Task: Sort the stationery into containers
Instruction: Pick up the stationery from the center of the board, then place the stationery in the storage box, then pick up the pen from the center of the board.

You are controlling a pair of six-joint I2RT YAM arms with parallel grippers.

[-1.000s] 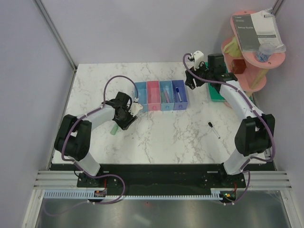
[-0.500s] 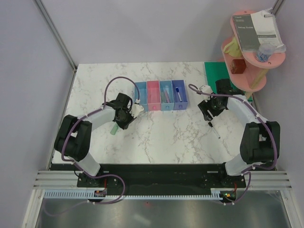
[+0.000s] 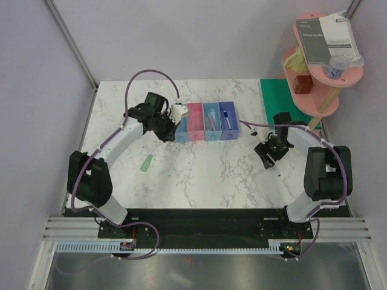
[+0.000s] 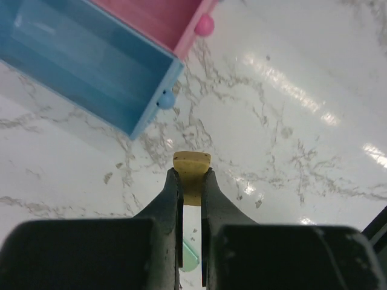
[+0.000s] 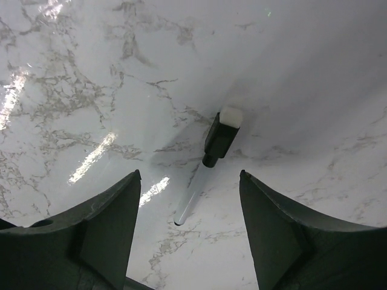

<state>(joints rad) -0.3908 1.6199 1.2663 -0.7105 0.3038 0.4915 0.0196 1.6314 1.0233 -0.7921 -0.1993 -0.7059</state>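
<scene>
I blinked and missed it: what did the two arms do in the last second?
The left tool, shut on the tan block, swung away from the green stick up to the light blue end bin. The right tool came nearer from the far side and hangs open over the pen. The bins, pen and green stick stayed put.

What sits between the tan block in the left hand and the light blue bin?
Nothing. The left wrist view shows only bare marble tabletop between the tan block, pinched in the left hand, and the light blue bin's near corner.
</scene>
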